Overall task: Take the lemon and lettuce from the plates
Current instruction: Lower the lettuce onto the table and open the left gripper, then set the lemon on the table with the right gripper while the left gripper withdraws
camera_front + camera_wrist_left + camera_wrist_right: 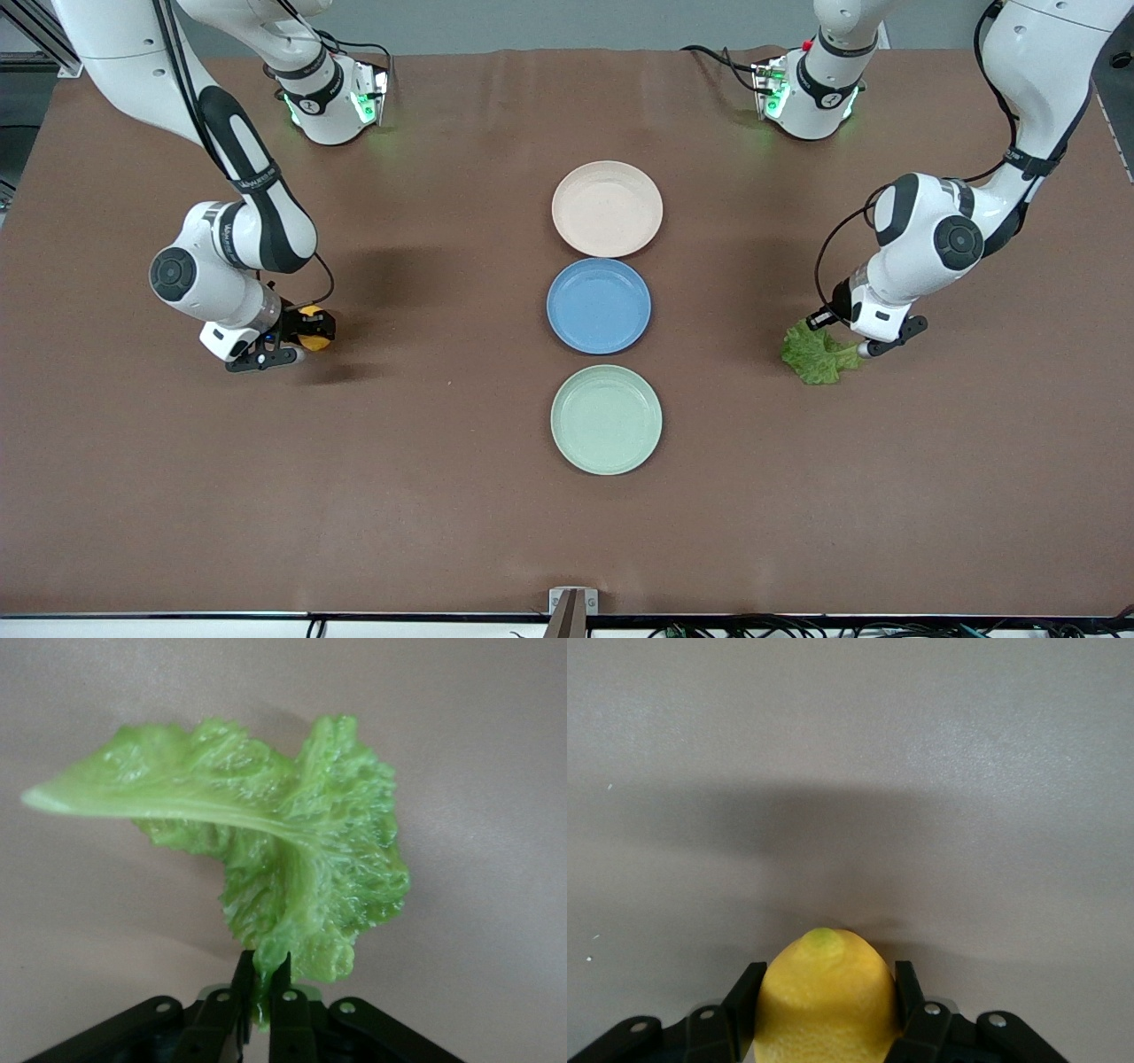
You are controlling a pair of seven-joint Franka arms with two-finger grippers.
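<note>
Toward the right arm's end of the table (133,496), well apart from the blue plate (599,306): right gripper (297,341) low over bare brown tabletop, clamped on the lemon (312,328). In the right wrist view, black fingers (908,1001) pressed against both flanks of the yellow lemon (824,997), its greenish tip pointing away from the gripper (824,1010), a soft shadow on the surface underneath; hard to say whether the fruit touches the table or hangs just above it. At mid-table, three plates in a row: beige-pink plate (607,208) farther from the front camera than the blue plate and touching its rim, mint green plate (606,419) nearer to the front camera than the blue plate, just beside it. Nothing lying in any of them. Toward the left arm's end, again well apart from the blue plate: left gripper (864,347) low over the tabletop, pinched narrowly on the lettuce (817,354). In the left wrist view, fingertips (282,997) of that gripper (263,992) nipping one edge of the ruffled green lettuce (292,850), pale stem end sticking out sideways, leaf spread above the brown surface.
</note>
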